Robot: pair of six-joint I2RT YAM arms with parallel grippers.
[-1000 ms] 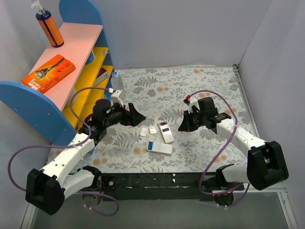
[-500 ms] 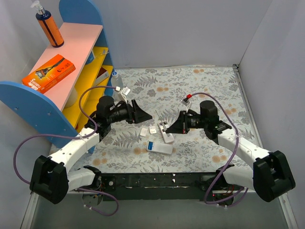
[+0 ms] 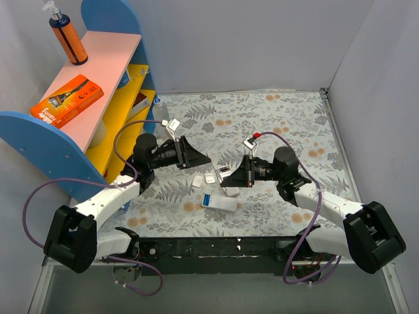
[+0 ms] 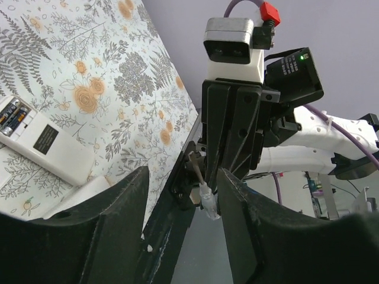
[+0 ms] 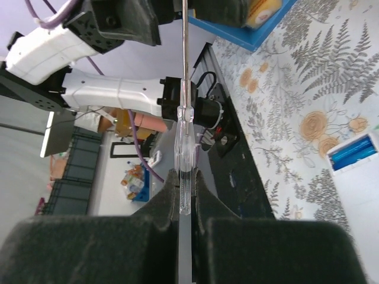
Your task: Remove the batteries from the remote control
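Two white remotes lie mid-table. The near remote [image 3: 222,204] has its back open, with blue batteries [image 3: 208,199] at its left end; they also show in the right wrist view [image 5: 355,155]. The far remote [image 3: 230,190] is mostly hidden under my right gripper [image 3: 227,174]. In the left wrist view a remote [image 4: 44,142] shows dark cells [image 4: 12,115] in its open bay. My right gripper [image 5: 185,189] is shut on a clear-handled screwdriver [image 5: 183,136]. My left gripper [image 3: 196,157] is open and empty above the table, facing the right gripper [image 4: 231,136].
Two small white cover pieces [image 3: 197,182] [image 3: 211,178] lie left of the remotes. A blue, pink and yellow shelf [image 3: 98,85] stands at the left with an orange box [image 3: 67,99] and an orange bottle [image 3: 68,36]. A small bottle [image 3: 160,111] stands by the shelf.
Both arms have swung in toward the centre. My right gripper with the screwdriver has moved left over the far remote. My left gripper has moved right and turned toward it.
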